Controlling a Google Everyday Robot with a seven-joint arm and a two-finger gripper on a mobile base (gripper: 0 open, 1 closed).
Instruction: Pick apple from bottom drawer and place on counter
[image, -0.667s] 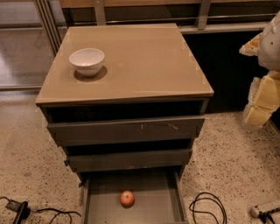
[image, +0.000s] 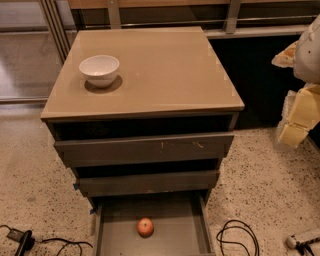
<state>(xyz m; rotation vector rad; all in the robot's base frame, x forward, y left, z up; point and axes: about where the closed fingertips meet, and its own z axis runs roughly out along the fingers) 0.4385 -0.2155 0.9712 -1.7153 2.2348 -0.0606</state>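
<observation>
One round red apple (image: 145, 227) lay in the dark grey bottom drawer (image: 176, 237); the white-yellow hand (image: 300, 117) hung at right, grip state unclear.

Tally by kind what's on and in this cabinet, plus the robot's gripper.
Drawers: 3: top drawer, middle drawer, bottom drawer
Bowls: 1: white bowl on the counter
Apples: 1: apple in the bottom drawer
Grippers: 1: gripper at the right edge
Total: 6

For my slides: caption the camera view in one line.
Apple in the open bottom drawer, white bowl on the counter, claw off to the right.
</observation>
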